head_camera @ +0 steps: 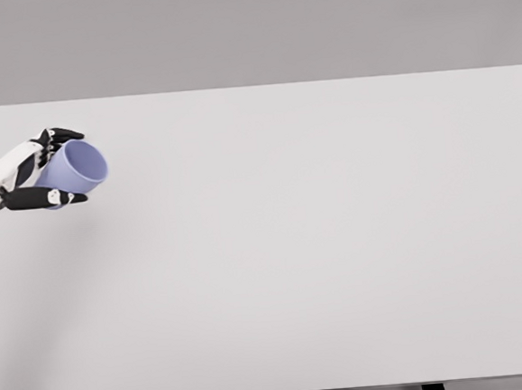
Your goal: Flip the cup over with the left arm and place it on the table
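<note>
Lavender cup (78, 170) sits inside the left robot hand (40, 172), tipped sideways, mouth facing right. Fingers clamp it top and bottom, at the far-left of the white desk (319, 245).

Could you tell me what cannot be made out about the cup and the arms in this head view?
- Cup: its base and far side, hidden by the left hand gripping it.
- Whether the cup touches the table: cannot tell.
- Left arm: cut off by the picture's left edge.
- Right arm: not in view.
</note>
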`<state>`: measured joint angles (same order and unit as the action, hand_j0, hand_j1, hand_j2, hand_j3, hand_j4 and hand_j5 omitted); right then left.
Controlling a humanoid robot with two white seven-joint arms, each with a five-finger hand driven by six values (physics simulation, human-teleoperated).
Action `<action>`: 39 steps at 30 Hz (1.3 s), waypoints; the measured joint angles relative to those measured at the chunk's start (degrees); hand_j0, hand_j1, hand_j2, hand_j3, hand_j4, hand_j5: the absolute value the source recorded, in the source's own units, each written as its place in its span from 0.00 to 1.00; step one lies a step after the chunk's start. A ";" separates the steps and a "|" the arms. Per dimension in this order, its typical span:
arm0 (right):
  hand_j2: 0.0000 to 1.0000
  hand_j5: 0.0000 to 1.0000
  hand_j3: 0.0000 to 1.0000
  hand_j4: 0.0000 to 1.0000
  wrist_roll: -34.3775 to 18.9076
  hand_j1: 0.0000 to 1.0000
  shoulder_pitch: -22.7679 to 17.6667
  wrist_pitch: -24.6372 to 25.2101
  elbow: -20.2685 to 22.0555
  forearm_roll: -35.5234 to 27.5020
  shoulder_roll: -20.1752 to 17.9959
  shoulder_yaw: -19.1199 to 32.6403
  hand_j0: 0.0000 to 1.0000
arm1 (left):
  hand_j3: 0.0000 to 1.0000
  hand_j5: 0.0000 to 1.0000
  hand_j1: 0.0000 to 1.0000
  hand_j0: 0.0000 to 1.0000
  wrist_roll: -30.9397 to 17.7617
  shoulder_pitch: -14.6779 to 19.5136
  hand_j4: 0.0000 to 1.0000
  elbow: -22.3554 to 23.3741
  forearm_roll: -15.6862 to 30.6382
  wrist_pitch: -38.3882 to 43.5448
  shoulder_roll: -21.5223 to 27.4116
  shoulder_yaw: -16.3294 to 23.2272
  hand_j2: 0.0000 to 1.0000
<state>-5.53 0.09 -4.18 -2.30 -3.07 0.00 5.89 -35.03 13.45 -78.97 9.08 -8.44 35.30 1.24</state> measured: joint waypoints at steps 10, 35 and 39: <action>1.00 1.00 1.00 1.00 0.00 1.00 0.00 -0.03 -0.01 0.00 0.00 0.00 1.00 | 0.46 0.46 0.46 0.46 -0.01 0.18 0.46 10.28 7.45 -13.34 -2.74 -0.48 0.46; 1.00 1.00 1.00 1.00 0.00 1.00 0.00 -0.03 -0.01 0.00 0.00 0.01 1.00 | 0.45 0.45 0.45 0.45 -0.02 -0.09 0.45 21.94 26.64 -25.70 -15.07 -1.68 0.45; 1.00 1.00 1.00 1.00 0.00 1.00 0.00 -0.02 0.00 0.00 0.00 0.00 1.00 | 0.45 0.45 0.45 0.45 -0.03 0.18 0.45 22.10 28.68 -25.71 -15.56 -1.73 0.45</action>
<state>-5.53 0.09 -4.20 -2.29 -3.07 0.00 5.89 -35.06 13.62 -56.87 37.76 -34.15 19.74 -0.49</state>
